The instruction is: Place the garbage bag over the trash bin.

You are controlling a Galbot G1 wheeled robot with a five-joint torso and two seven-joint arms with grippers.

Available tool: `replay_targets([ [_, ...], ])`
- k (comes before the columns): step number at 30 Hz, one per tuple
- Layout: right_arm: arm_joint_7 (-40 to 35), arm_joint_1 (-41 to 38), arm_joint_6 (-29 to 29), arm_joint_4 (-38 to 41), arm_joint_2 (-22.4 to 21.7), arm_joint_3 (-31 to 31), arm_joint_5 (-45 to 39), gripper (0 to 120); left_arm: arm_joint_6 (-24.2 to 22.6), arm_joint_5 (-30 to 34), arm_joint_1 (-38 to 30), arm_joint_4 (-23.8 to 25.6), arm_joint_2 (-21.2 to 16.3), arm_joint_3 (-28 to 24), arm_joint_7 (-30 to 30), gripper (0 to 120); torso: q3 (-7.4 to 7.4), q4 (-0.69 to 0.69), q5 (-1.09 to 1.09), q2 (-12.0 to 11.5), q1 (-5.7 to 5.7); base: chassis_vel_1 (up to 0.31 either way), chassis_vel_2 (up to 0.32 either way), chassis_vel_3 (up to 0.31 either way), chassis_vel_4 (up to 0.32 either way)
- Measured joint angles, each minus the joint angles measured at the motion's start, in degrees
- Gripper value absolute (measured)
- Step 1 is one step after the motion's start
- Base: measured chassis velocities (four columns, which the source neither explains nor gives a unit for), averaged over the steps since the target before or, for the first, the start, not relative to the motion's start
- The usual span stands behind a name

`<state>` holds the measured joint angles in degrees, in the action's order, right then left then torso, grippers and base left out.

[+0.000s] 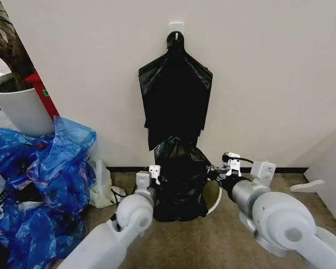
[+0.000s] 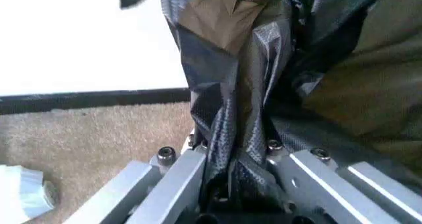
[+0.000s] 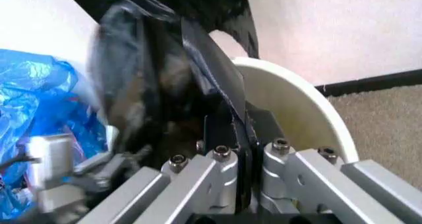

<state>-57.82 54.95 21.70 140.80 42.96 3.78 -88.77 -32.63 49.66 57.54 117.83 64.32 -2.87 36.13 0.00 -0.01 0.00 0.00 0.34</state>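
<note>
Both grey arms come up from the bottom of the head view, wrists well above the floor. Left gripper [image 1: 153, 175] is at the left edge of the garbage bag [image 1: 181, 179]; in the left wrist view its fingers [image 2: 181, 177] are clamped on a bunched fold of the black film [image 2: 237, 130]. Right gripper [image 1: 221, 170] is at the bag's right edge; right wrist view shows its fingers [image 3: 224, 169] pinching a flat strip of the bag [image 3: 211, 80] just over the bin rim. The bag stands bunched over the trash bin [image 1: 213, 199], covering most of it; part of the cream rim and inner wall [image 3: 290, 105] is still bare on the right. Bin sits on the carpet [image 1: 213, 241] against the wall. A second black bag bundle [image 1: 175, 95] hangs from a wall hook above. Blue plastic bags [image 1: 45, 174] are piled to the left, white plant pot [image 1: 17, 109] behind them.
</note>
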Motion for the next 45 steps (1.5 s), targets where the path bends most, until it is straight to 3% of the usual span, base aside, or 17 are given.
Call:
replay_targets([
  [5, -0.10, 1.41, -0.32, 0.57, -1.49, 1.12, 0.49, 0, 0.08, 1.94, 1.59, 4.82, -3.09, 5.19, -2.91, 2, 0.00, -0.02, 0.00, 0.00, 0.00, 0.000, 0.000, 0.000, 0.000],
  [11, -1.06, 2.05, -1.21, 1.37, -2.84, 2.38, 1.00, 0, 0.91, 0.56, 2.47, 6.06, -5.04, 8.55, -6.62, 2, 0.00, -0.01, 0.00, 0.00, 0.00, 0.000, 0.000, 0.000, 0.000],
  [19, -1.86, 3.28, -1.81, 2.23, -4.37, 4.11, 1.12, 0, 2.01, -2.17, 4.22, 6.65, -6.12, 8.96, -10.04, 2, 0.00, -0.01, 0.00, 0.00, 0.00, 0.000, 0.000, 0.000, 0.000],
  [45, -1.49, 8.11, 0.07, -4.02, -3.64, 9.85, 0.51, 0, 4.27, -0.27, 6.01, 9.88, -7.08, 10.43, -13.51, 2, 0.00, -0.01, 0.01, 0.00, 0.00, 0.000, 0.000, 0.000, 0.000],
])
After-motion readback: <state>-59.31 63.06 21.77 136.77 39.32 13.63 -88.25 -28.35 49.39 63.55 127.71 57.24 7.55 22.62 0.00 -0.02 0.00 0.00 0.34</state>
